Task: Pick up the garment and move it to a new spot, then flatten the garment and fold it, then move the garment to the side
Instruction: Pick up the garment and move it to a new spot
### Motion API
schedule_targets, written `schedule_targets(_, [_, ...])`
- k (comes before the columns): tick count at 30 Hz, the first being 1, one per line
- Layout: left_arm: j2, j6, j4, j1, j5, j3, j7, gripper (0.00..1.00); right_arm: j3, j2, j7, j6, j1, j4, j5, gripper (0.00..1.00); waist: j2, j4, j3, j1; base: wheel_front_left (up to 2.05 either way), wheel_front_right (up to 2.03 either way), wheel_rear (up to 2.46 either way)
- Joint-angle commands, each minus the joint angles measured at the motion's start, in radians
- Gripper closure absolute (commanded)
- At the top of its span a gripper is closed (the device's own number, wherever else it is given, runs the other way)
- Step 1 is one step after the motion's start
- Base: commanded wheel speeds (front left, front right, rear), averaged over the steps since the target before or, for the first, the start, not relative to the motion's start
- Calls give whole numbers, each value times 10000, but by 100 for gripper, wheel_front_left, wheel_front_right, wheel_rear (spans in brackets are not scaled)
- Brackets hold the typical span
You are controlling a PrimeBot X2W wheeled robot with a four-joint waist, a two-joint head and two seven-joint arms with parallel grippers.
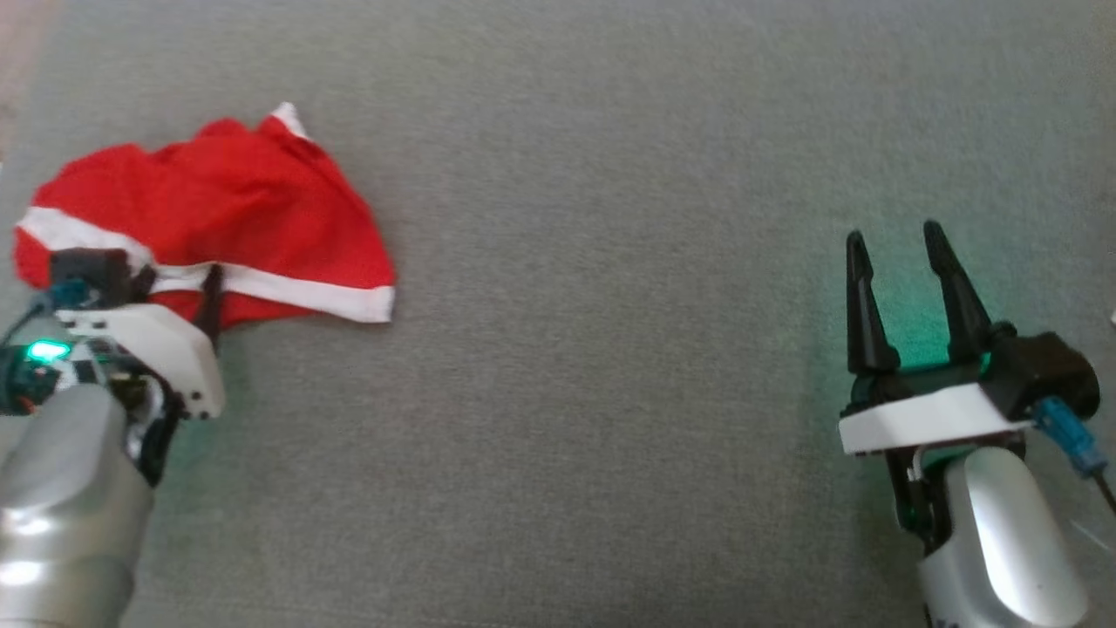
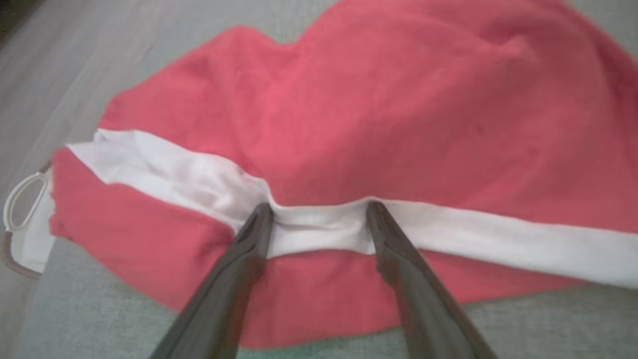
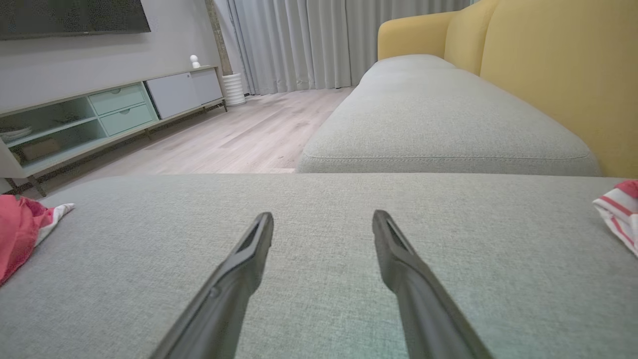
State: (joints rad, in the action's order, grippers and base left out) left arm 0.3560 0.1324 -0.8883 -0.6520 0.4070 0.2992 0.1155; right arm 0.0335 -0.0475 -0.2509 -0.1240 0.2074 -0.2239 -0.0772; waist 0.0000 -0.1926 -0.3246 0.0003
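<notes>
We are seeing the red garment lying crumpled at the left side of the cushion. Our left gripper is holding its fingers wide, tips touching the garment's white band. Our right gripper is hovering with fingers wide too, well apart from the garment, over bare cushion.
</notes>
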Motion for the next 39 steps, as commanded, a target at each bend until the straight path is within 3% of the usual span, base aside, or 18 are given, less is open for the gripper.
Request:
schedule_targets(1, [679, -19, 40, -442, 159, -216, 82, 0, 280, -28, -88, -67, 298, 388, 110, 0, 0, 307, -316, -3, 0, 0, 0])
schedule_targets(6, [986, -18, -810, -841, 1108, 376, 847, 0, 328, -28, -85, -67, 339, 576, 43, 0, 0, 559, -546, -3, 0, 0, 0])
schedule_targets(7, [1005, -18, -884, -852, 1310, 518, 1022, 63, 334, -28, -86, -67, 331, 605, 36, 0, 0, 591, -556, -3, 0, 0, 0])
schedule_targets(8, [1033, -18, -924, -852, 1526, 655, 1185, 100, 332, -28, -88, -67, 321, 630, 26, 0, 0, 620, -557, -3, 0, 0, 0])
schedule_targets(11, [1167, -18, -806, -824, 2143, 970, 1121, 100, 321, -28, -93, -67, 263, 645, -12, 0, 0, 674, -461, -3, 0, 0, 0])
schedule_targets(20, [1306, -18, -286, -797, 3192, 1647, -778, 100, 411, -28, -104, -67, 206, 456, -163, 0, 0, 783, 268, -3, 0, 0, 0])
schedule_targets(31, [617, -18, 2052, -793, 5153, 2513, -1873, 100, 310, -28, -107, -67, -134, 342, -397, 0, 0, 1167, 1207, -3, 0, 0, 0])
schedule_targets(39, [-208, -22, 3358, -1079, 5194, 3173, -2143, 100, 354, -28, -108, -67, -181, 367, -640, 0, 0, 1695, 1456, -3, 0, 0, 0])
